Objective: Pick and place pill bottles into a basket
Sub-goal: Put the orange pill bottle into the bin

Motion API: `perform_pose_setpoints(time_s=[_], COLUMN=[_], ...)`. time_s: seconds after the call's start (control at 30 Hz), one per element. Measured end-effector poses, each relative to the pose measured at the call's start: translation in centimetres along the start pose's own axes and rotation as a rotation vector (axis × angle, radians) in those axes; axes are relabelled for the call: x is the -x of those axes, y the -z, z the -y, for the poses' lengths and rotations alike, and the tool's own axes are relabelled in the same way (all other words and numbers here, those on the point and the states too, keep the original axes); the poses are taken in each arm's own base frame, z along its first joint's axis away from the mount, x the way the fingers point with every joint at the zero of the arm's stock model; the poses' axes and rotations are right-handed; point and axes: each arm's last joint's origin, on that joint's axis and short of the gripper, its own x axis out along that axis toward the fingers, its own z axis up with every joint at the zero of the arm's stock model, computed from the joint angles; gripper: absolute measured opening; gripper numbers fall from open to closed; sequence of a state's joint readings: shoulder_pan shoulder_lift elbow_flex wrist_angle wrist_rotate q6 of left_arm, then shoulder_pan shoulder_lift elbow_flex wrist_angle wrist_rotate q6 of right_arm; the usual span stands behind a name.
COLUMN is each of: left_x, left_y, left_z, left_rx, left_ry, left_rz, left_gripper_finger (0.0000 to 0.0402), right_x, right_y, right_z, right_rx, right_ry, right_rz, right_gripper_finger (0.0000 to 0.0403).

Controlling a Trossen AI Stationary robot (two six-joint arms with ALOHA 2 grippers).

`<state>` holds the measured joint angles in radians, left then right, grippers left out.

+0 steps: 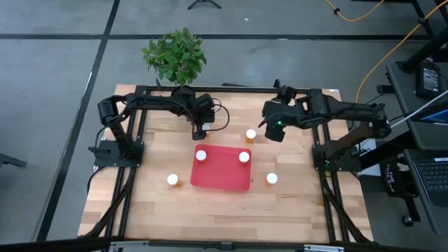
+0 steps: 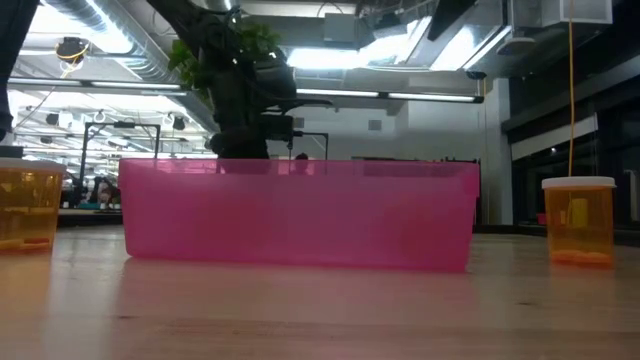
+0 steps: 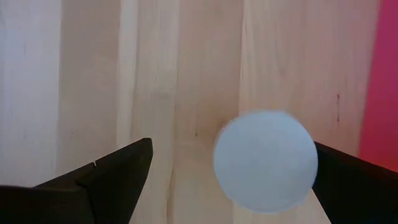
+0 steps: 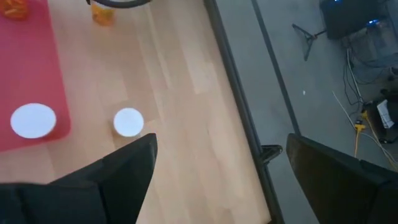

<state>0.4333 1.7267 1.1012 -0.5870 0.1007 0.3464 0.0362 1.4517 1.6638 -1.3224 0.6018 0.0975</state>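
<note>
The red tray (image 1: pixel 220 171) lies mid-table, pink in the low view (image 2: pixel 300 215). Two white-capped amber bottles stand in it (image 1: pixel 201 155) (image 1: pixel 244 157). Three more stand on the table: one past its far right corner (image 1: pixel 250 134), one at its left (image 1: pixel 172 180), one at its right (image 1: pixel 271 178). My left gripper (image 1: pixel 199 131) is open just beyond the tray's far edge, pointing down, its fingers on either side of a bottle's white cap (image 3: pixel 265 160), which sits close to one finger (image 3: pixel 354 180). My right gripper (image 1: pixel 274 131) is open and empty (image 4: pixel 217 180) above the table.
A potted plant (image 1: pixel 175 54) stands at the table's far edge behind my left arm. Black frame rails (image 1: pixel 231 89) run round the table. Bare wood lies between the tray and the near edge. The low view shows a bottle on each side of the tray (image 2: pixel 578 220) (image 2: pixel 25 210).
</note>
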Motion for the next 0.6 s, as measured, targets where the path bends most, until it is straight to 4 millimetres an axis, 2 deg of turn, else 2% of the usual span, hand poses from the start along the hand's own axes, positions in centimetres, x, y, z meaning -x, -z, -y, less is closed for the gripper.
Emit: perform_pose_setpoints(time_s=[0.27,0.6], left_x=[0.04,0.06], left_y=[0.03,0.1], left_z=[-0.14,0.11], left_rx=[0.008,0.012], left_ry=[0.038,0.108], left_rz=[0.018,0.026], left_gripper_finger=[0.0375,0.0288], right_x=[-0.41,-0.55], right_y=[0.02,0.02], right_z=[0.68,0.9], right_rx=[-0.02,-0.03], right_ry=[0.015,0.02], right_rz=[-0.016,-0.021], right_gripper_finger=[0.0358,0.0358])
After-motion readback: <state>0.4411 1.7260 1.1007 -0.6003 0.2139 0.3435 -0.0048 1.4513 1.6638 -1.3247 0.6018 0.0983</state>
